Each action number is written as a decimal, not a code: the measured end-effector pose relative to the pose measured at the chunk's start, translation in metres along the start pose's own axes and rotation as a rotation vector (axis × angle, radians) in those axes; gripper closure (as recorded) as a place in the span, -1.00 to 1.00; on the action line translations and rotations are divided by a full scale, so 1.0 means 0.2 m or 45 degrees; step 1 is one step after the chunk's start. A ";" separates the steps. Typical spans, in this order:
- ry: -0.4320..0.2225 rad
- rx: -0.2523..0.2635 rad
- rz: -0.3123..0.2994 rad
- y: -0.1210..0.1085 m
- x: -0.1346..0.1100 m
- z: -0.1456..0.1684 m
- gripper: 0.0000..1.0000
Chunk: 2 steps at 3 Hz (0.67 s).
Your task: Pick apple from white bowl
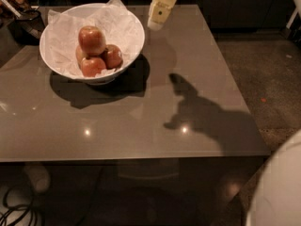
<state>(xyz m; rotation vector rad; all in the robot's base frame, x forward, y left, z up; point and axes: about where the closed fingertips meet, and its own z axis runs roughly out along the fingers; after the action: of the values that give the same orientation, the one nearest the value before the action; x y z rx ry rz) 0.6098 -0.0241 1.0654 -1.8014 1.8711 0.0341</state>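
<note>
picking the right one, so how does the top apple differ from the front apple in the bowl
The apple on top is larger and taller; the front apple is smaller and rounder. The apple shows a pale yellowish sheen; the front apple looks evenly red. Both are reddish and lie in the white bowl. The gripper hangs just right of the bowl.

The grey table (pixel 141 126) carries the white bowl (pixel 117 72) far left — the tool (pixel 155 25) hangs just beside it.
</note>
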 end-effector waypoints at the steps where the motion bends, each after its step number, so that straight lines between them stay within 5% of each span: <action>1: 0.008 -0.063 -0.044 -0.04 -0.14 0.16 -1.00; 2: 0.017 -0.120 -0.048 -0.08 -0.23 0.33 -1.00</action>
<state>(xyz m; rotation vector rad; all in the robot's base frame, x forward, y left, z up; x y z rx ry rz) 0.6465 0.0407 1.0323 -1.9042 1.8726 0.0987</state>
